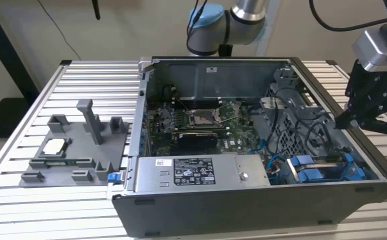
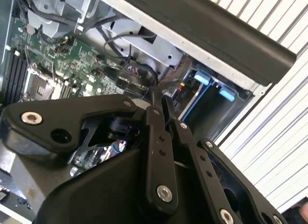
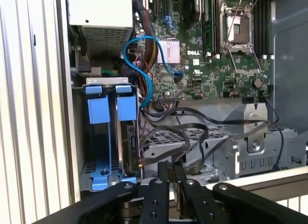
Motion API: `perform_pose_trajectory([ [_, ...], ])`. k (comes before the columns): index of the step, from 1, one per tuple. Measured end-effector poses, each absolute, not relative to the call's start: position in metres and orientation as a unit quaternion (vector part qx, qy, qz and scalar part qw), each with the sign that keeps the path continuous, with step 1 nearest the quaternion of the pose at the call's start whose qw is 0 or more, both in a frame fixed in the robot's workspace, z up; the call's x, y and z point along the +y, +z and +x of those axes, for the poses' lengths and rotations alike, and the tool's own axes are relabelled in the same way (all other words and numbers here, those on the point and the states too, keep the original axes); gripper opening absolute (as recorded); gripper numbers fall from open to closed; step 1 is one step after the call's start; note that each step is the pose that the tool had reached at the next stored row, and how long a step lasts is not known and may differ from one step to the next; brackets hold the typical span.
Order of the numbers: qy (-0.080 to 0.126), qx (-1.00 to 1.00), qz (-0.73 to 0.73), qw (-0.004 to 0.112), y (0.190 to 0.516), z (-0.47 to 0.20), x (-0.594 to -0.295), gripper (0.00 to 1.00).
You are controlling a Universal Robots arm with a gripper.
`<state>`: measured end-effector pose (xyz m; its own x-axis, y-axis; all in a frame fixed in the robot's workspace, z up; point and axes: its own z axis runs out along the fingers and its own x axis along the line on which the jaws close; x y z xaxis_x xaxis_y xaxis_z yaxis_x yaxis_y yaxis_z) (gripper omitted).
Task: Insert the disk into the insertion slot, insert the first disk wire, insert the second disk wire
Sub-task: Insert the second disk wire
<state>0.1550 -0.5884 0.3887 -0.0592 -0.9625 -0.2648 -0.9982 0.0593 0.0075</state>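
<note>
The insertion slot (image 1: 323,167) is the grey drive cage with blue tabs at the near right corner of the open computer case (image 1: 247,210). In the first wrist view the slot (image 3: 108,81) holds blue carriers, and the disk (image 3: 131,143) sits edge-on inside one of them. My gripper (image 1: 353,119) hangs over the case's right wall, above the cage. Its black fingers stand together, shut, in both wrist views (image 3: 172,167) (image 2: 161,101). Black flat wires (image 3: 190,132) loop from the board toward the fingertips; whether one is clamped I cannot tell. The slot's blue tabs (image 2: 202,78) lie beyond the fingertips.
A grey power-supply box (image 1: 193,172) with a white sticker fills the case's near side beside the cage. The motherboard (image 1: 200,120) lies in the middle. A blue cable (image 3: 144,55) arcs near the cage mouth. A grey fixture tray (image 1: 73,150) sits on the slatted table (image 1: 33,200) at the exterior view's left.
</note>
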Motion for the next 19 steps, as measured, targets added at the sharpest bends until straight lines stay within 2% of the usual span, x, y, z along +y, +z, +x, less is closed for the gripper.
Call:
perform_pose_trajectory([
  [7,0.077,0.723,-0.681,0.086,0.389,0.135,-0.588,0.16],
  [15,0.040,0.725,-0.685,0.054,0.389,0.127,-0.588,0.16],
  [19,0.036,0.726,-0.685,0.049,0.389,0.127,-0.588,0.16],
])
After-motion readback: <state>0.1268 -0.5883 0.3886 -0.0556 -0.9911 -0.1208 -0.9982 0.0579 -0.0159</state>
